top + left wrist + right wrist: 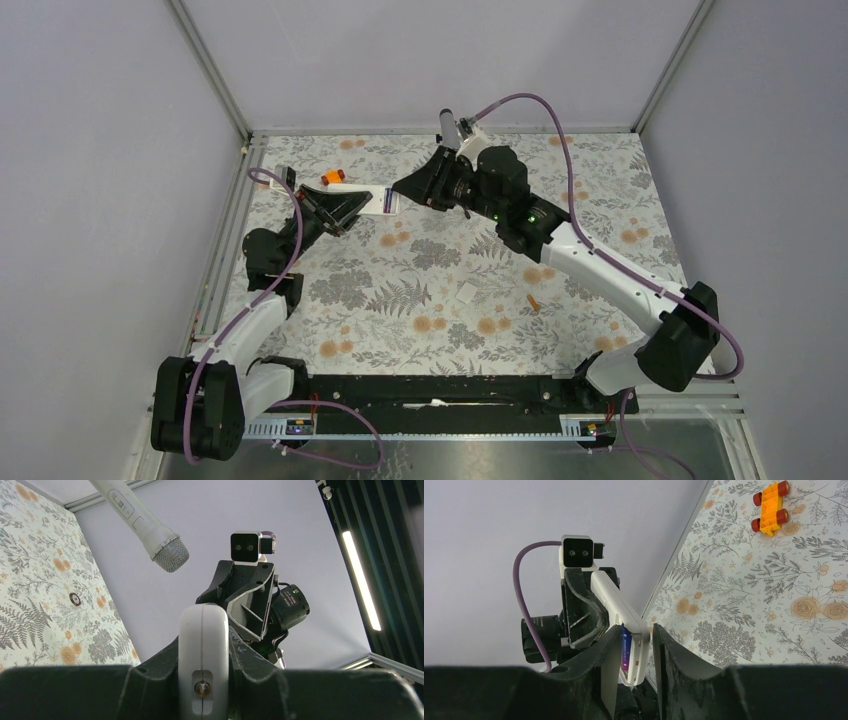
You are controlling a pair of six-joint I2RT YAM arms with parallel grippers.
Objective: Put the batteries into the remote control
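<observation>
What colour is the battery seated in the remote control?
Dark blue-purple: the battery sits in the open end of the remote control, clearest in the right wrist view.

Orange toy [769,507] w/ red wheels on floral mat [420,300]; white sq. cover [466,292] mid-mat.

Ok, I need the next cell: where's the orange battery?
Top view: the orange battery lies on the table right of centre, just right of the white cover.
</observation>
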